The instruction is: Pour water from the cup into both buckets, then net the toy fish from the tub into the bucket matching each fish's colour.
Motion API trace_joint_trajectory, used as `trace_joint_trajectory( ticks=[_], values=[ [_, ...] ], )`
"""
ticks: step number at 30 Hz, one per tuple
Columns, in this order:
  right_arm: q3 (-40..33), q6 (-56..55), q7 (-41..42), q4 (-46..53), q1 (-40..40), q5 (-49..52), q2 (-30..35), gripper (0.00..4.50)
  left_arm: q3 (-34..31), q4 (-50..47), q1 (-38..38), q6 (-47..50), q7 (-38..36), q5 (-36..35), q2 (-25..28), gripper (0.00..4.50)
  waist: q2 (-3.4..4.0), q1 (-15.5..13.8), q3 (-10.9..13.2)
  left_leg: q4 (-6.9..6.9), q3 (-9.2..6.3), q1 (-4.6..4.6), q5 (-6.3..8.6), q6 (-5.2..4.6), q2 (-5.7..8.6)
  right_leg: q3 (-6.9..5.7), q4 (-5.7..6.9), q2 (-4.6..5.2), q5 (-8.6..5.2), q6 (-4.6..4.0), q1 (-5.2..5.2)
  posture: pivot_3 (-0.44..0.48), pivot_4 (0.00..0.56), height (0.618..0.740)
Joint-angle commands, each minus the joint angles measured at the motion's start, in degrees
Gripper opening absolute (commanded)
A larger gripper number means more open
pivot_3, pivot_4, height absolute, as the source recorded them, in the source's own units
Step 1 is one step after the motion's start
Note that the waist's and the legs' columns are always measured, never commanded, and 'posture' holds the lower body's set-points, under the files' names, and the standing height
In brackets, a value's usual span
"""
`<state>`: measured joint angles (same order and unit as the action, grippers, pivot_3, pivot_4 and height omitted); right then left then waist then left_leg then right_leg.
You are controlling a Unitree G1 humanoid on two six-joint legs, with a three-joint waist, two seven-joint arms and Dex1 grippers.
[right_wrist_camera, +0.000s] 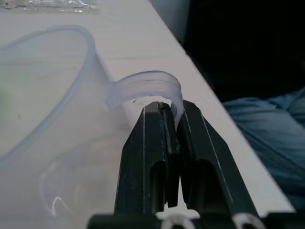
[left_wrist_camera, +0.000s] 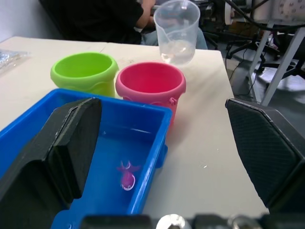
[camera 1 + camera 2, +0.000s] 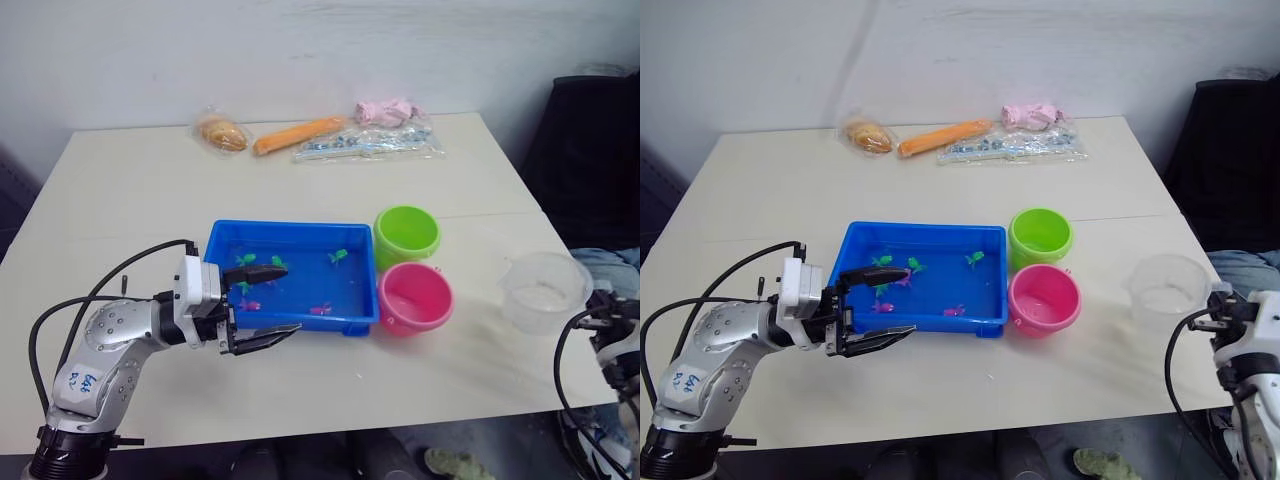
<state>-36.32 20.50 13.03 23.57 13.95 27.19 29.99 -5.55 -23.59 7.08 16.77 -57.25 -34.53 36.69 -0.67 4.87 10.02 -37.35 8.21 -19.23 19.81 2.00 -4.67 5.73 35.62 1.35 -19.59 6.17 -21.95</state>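
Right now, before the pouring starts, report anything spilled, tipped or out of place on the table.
Nothing stands out. The clear plastic measuring cup, lime green round bucket and bright pink round bucket stand upright, the shallow blue rectangular tub sits flat, and the cream tabletop looks dry.

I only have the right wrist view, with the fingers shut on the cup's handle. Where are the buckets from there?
Observer: Left of the cup. The pink bucket is nearer the robot and the green bucket is just behind it.
Operator: Is the left gripper in the way?
Observer: No. The left gripper is open at the tub, astride its near rim.
Operator: And the fish?
Observer: Pink and green fish lie in the tub.
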Motion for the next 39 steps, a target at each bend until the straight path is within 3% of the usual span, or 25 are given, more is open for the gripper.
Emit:
trace_joint_trajectory(
  ticks=[1,16,39],
  values=[
    [-0.8,1.8,-0.2,5.3,0.8,-1.7,2.1,0.13,0.2,0.4,0.6,0.0,-1.3,-1.3,0.0,4.50,-0.02,0.0,0.0,0.00,0.08,0.00,0.00,0.01,0.00,0.02,-0.01,-0.04,0.00,0.00,-0.03,0.000,0.150,0.740],
    [10.5,2.5,0.1,9.8,-5.5,-15.8,6.7,0.13,2.9,3.2,2.4,-2.1,-2.2,1.0,-2.1,4.50,-0.08,-0.1,0.0,-0.08,0.36,-0.19,-0.05,-0.06,0.02,0.61,0.12,-0.16,0.08,0.15,-0.57,0.000,0.150,0.740],
    [17.0,-6.5,4.5,5.9,-9.7,-29.3,8.6,0.13,3.4,2.1,1.6,-2.4,-0.9,1.3,-2.7,4.50,-0.11,-0.1,0.1,-0.36,0.63,-0.19,-0.05,-0.06,-0.03,0.65,0.32,-0.25,0.08,0.15,-0.58,0.000,0.150,0.740]
  ],
)
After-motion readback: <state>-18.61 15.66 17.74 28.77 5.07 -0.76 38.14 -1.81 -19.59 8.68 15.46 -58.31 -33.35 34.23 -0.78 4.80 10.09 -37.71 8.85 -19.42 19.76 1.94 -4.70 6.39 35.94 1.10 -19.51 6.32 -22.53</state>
